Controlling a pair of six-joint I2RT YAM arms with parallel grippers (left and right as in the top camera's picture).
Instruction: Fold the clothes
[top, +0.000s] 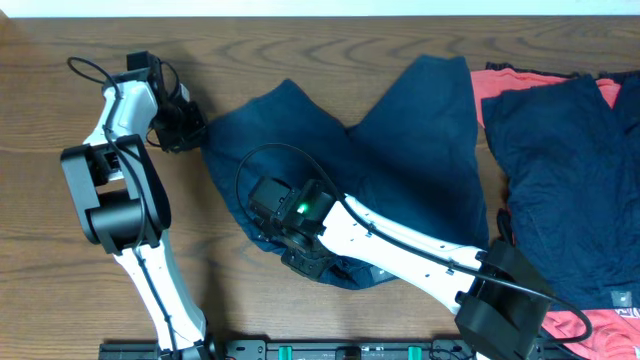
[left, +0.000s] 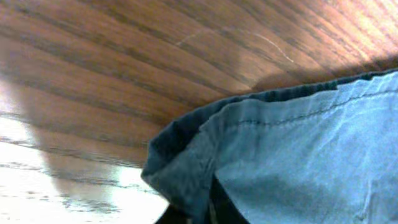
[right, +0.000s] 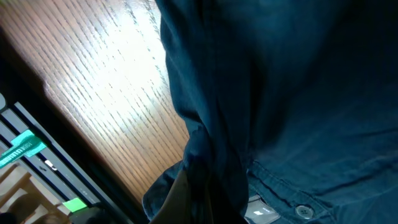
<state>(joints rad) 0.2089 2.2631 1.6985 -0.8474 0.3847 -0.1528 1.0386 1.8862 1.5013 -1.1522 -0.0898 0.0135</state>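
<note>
A dark navy garment (top: 350, 150) lies spread across the middle of the wooden table. My left gripper (top: 192, 135) is shut on its far-left corner; in the left wrist view the hemmed corner (left: 186, 174) bunches into the gripper (left: 208, 213) at the bottom edge. My right gripper (top: 300, 250) is shut on the garment's near edge, its arm lying across the cloth. The right wrist view shows a thick fold of navy fabric (right: 211, 143) pinched in the gripper (right: 208, 202), with a button (right: 303, 211) and a label (right: 261, 211) beside it.
At the right lies another navy garment (top: 570, 170) on top of coral-red cloth (top: 500, 85), reaching the table's right edge. A black rail with green parts (top: 300, 350) runs along the near edge. Bare wood (top: 60, 60) shows at the far left.
</note>
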